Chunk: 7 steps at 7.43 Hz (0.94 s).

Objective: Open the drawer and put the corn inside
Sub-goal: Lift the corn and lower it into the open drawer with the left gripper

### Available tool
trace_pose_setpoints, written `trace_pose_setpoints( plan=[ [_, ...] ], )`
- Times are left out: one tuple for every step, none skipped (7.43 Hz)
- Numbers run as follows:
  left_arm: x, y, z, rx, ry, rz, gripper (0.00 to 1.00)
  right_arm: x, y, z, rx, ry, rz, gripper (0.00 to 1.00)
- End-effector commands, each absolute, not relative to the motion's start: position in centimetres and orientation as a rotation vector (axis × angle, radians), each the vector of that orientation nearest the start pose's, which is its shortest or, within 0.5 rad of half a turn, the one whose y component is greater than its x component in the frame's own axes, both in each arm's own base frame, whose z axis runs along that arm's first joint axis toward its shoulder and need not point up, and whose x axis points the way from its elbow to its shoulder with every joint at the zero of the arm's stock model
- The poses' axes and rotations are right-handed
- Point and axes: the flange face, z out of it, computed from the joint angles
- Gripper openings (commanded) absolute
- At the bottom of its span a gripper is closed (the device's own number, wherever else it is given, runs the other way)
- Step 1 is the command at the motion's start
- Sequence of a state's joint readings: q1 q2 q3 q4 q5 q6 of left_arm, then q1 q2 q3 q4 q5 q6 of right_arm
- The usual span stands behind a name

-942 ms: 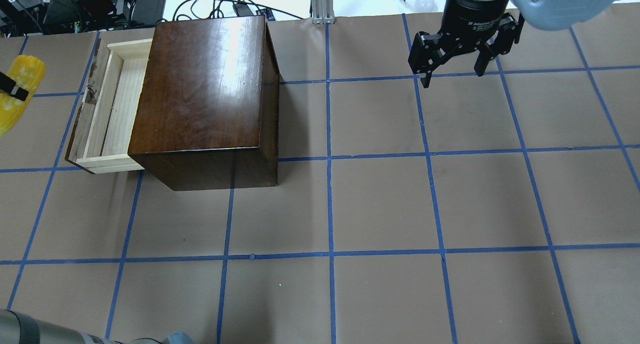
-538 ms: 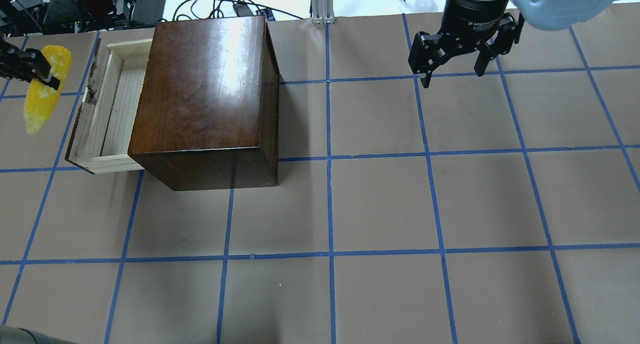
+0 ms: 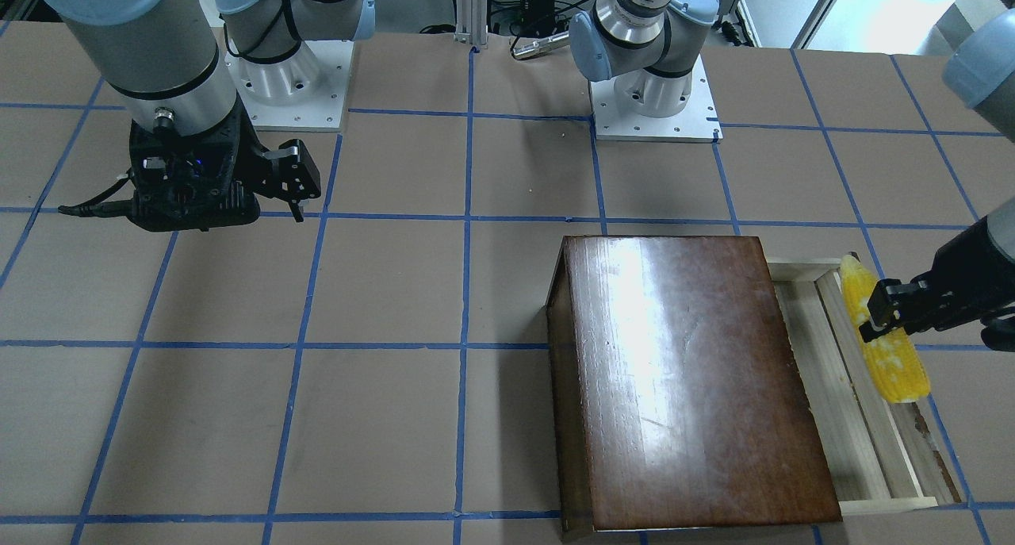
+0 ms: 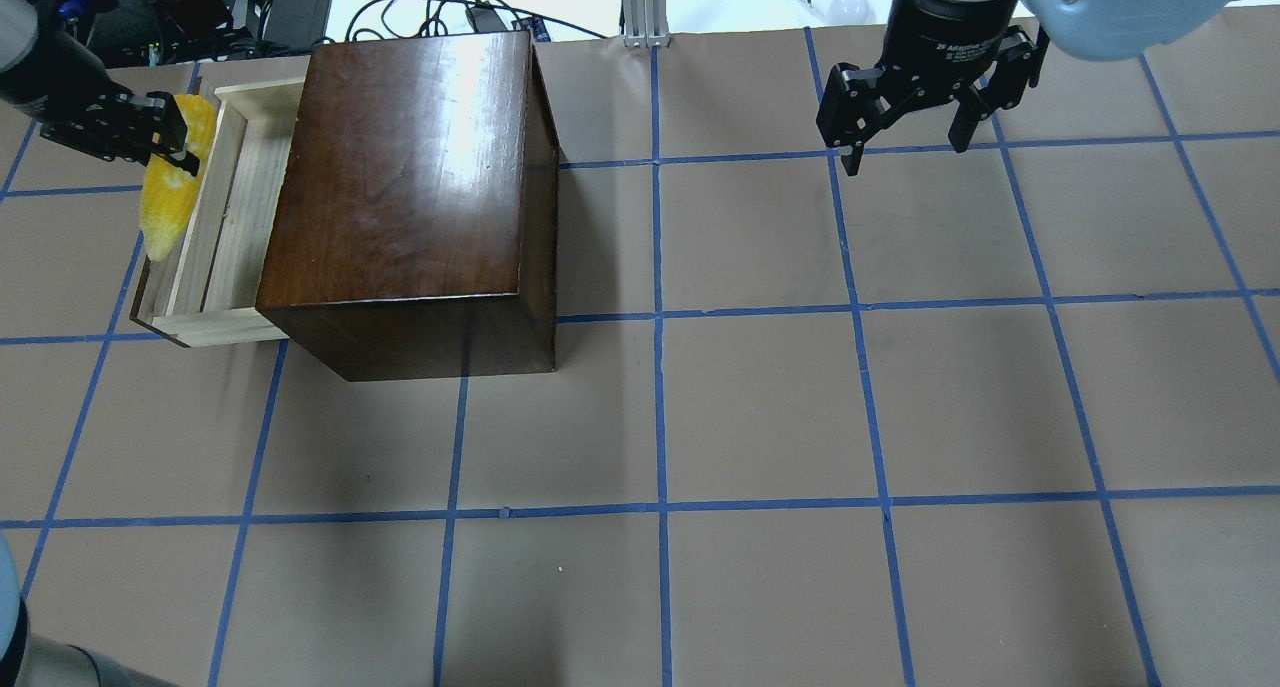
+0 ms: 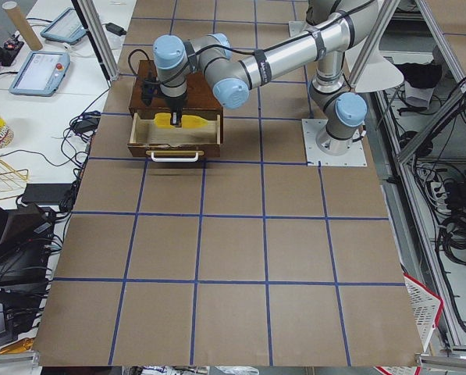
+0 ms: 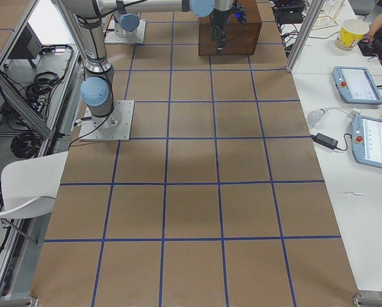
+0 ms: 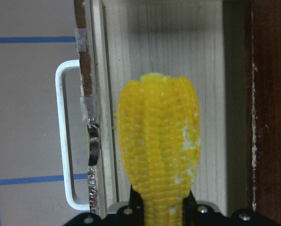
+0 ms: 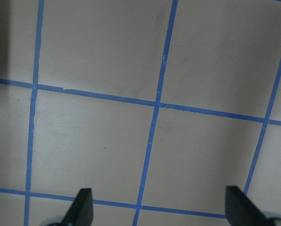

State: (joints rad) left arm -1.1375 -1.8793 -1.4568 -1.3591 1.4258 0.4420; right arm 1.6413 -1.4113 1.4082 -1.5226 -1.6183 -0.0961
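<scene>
The drawer (image 4: 228, 217) is pulled out of the dark-brown cabinet (image 4: 415, 187) toward the table's left end; it also shows in the front view (image 3: 860, 418) and in the left wrist view (image 7: 215, 94). My left gripper (image 4: 175, 142) is shut on the yellow corn (image 4: 172, 192) and holds it above the drawer's outer edge. The front view shows the corn (image 3: 884, 347) over the drawer's front rail. In the left wrist view the corn (image 7: 158, 141) hangs over the pale drawer floor. My right gripper (image 4: 905, 147) is open and empty, far right at the back.
The drawer's white handle (image 7: 65, 136) sticks out from its chipped front panel. Cables and gear (image 4: 200, 12) lie behind the cabinet off the table's back edge. Brown paper with a blue tape grid (image 4: 660, 417) covers the table.
My left gripper has carried the corn rightward from the table's left edge to above the drawer's outer edge. The right arm has not moved.
</scene>
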Motion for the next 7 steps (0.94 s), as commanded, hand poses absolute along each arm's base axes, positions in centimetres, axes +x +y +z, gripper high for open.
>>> trace_pose_setpoints(
  plan=[
    [12.3, -63.0, 35.7, 0.017, 3.272, -0.091, 0.0, 16.7, -54.4, 47.9, -0.268, 3.176, 0.074, 1.0],
    [12.3, -63.3, 35.1, 0.025, 3.258, -0.129, 0.0, 16.7, -54.4, 47.9, -0.268, 3.176, 0.072, 1.0],
    [12.2, -62.9, 34.5, 0.022, 3.261, -0.119, 0.0, 16.7, -54.4, 47.9, -0.266, 3.177, 0.074, 1.0],
    [12.1, -62.8, 34.2, 0.016, 3.266, -0.114, 0.76, 16.7, -54.4, 47.9, -0.265, 3.177, 0.072, 1.0],
    [12.2, -62.9, 34.6, 0.007, 3.261, -0.12, 0.88, 16.7, -54.4, 47.9, -0.265, 3.177, 0.072, 1.0],
    [12.2, -62.8, 35.0, 0.007, 3.26, -0.125, 0.95, 16.7, -54.4, 47.9, -0.268, 3.176, 0.072, 1.0],
    [12.1, -62.6, 36.0, 0.009, 3.252, -0.141, 0.96, 16.7, -54.4, 47.9, -0.265, 3.177, 0.072, 1.0]
  ],
)
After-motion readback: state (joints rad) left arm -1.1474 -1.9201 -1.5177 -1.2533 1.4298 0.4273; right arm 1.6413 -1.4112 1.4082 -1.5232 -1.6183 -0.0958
